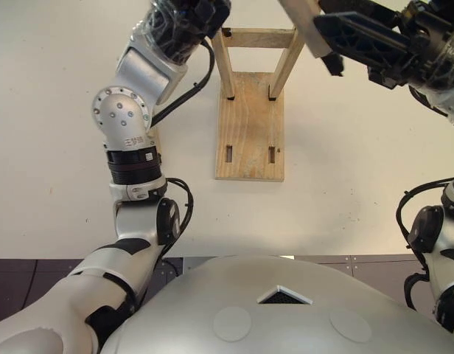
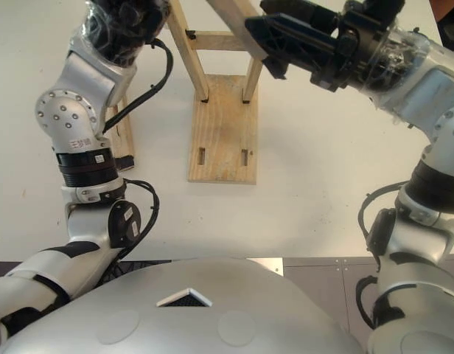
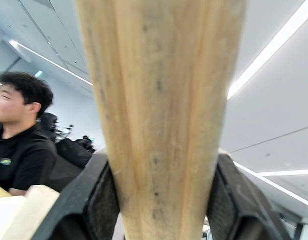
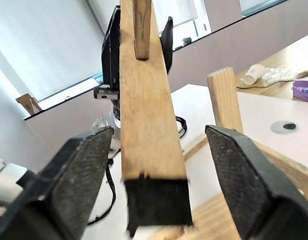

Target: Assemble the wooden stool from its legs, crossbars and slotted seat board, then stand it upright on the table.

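- A flat slotted wooden seat board (image 1: pixel 249 140) is laid on the white bench (image 1: pixel 360 184), in front of the robot and between its arms.
- An upright wooden frame of two legs and one crossbar (image 1: pixel 260 37) is set in the two far slots of the board. The two near slots are left open.
- The left gripper (image 3: pixel 161 165) is held above the far left corner of the board. A pale wooden leg (image 3: pixel 159 90) is pinched between its black fingers (image 3: pixel 94 200). This leg does not belong to the upright frame.
- The right gripper (image 4: pixel 159 135) is raised above the far right of the board. Its fingers (image 4: pixel 79 185) are spread wide, and the leg (image 4: pixel 144 100) held by the left gripper is seen between them, touched by neither.
- A loose wooden piece (image 2: pixel 125 144) is partly hidden behind the left arm, on the bench, well apart from the board.
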`<state>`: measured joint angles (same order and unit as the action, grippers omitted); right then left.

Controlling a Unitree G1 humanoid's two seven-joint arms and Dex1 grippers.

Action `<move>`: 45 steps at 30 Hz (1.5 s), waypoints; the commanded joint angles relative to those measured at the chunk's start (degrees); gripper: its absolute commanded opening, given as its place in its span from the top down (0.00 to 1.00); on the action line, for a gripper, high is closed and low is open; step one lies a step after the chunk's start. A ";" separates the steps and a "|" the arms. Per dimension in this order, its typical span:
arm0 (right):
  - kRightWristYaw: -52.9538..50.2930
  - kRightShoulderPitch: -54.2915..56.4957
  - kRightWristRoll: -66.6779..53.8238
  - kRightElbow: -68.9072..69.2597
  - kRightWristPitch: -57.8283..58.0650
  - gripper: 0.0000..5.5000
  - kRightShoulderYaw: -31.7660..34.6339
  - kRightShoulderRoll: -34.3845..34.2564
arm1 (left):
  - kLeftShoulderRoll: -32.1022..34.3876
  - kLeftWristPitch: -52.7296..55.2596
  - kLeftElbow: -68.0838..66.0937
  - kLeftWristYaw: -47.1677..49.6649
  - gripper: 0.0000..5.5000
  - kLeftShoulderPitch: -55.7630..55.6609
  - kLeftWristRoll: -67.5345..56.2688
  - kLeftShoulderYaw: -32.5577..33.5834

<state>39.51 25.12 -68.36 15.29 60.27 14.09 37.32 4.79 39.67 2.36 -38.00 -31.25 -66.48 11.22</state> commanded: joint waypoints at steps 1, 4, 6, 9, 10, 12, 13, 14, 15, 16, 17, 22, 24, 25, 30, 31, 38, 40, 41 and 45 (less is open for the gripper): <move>6.30 -3.72 4.53 -3.91 -3.92 0.33 2.97 4.56 | 6.29 -2.04 2.14 -5.33 0.62 3.40 6.08 -1.03; 8.04 -6.11 7.54 -8.47 -6.40 0.33 4.65 5.28 | 11.50 -4.78 5.76 -11.41 0.62 9.39 12.08 -3.27; 7.82 -7.77 8.55 -8.63 -6.82 0.33 4.94 4.77 | 13.66 -7.21 7.83 -14.23 0.62 12.98 15.56 -4.66; 6.64 -9.14 9.46 -8.77 -6.87 0.33 5.05 3.86 | 16.21 -9.95 9.62 -17.32 0.62 17.07 19.41 -6.02; 6.34 -9.13 9.69 -9.10 -6.83 0.33 5.01 3.75 | 16.94 -10.52 9.93 -18.12 0.62 18.16 20.29 -6.24; 5.98 -8.95 10.36 -9.77 -6.78 0.33 4.74 3.76 | 18.26 -11.51 10.54 -19.51 0.62 20.06 21.57 -6.59; 5.89 -8.90 10.59 -9.99 -6.68 0.33 4.69 3.74 | 18.87 -12.02 10.82 -20.15 0.62 20.90 22.17 -6.78; 5.88 -8.78 10.84 -10.22 -6.60 0.33 4.60 3.66 | 19.39 -12.56 10.87 -20.70 0.62 21.64 22.67 -6.93; 5.90 -8.79 10.95 -10.28 -6.52 0.33 4.61 3.62 | 19.79 -13.05 10.93 -21.12 0.62 22.25 23.19 -7.07; 5.95 -8.77 11.05 -10.36 -6.46 0.33 4.57 3.61 | 20.08 -13.53 10.88 -21.52 0.62 22.70 23.68 -7.21; 6.01 -8.62 11.19 -10.56 -6.44 0.33 4.46 3.61 | 20.25 -14.06 10.70 -21.89 0.62 23.10 24.20 -7.41; 6.46 -8.28 11.83 -11.27 -6.55 0.33 4.01 3.81 | 19.71 -16.93 9.23 -22.94 0.62 23.98 26.57 -8.95; 6.71 -8.07 12.16 -11.52 -6.60 0.33 3.84 3.69 | 19.61 -17.90 8.97 -23.23 0.62 24.51 27.15 -9.45; 6.85 -8.01 12.35 -11.67 -6.65 0.33 3.80 3.63 | 19.62 -18.46 8.69 -23.46 0.62 24.67 27.61 -9.72; 7.62 -8.14 13.18 -12.16 -6.94 0.33 3.61 3.35 | 19.82 -22.18 6.71 -24.79 0.62 25.32 30.80 -11.22; 7.74 -8.22 13.30 -12.22 -6.97 0.33 3.68 3.33 | 19.77 -22.79 6.30 -25.01 0.62 25.36 31.20 -11.53; 7.94 -8.46 14.63 -13.67 -7.92 0.33 3.60 3.07 | 23.30 -28.45 3.30 -29.25 0.62 25.98 38.59 -17.31; 7.85 -8.04 15.48 -14.39 -8.49 0.33 3.25 2.65 | 26.51 -28.25 3.21 -30.42 0.62 26.13 41.95 -20.22; 7.59 -7.85 15.88 -14.88 -8.69 0.33 3.13 2.42 | 27.68 -27.77 3.25 -30.48 0.62 26.15 43.12 -21.33; 7.26 -8.09 16.76 -15.58 -9.45 0.33 2.80 1.88 | 30.03 -27.18 0.55 -28.98 0.62 27.53 46.84 -25.10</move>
<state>47.27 16.19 -52.26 -0.02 51.51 17.40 40.71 31.69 8.94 8.32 -68.13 -8.28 -28.63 -8.60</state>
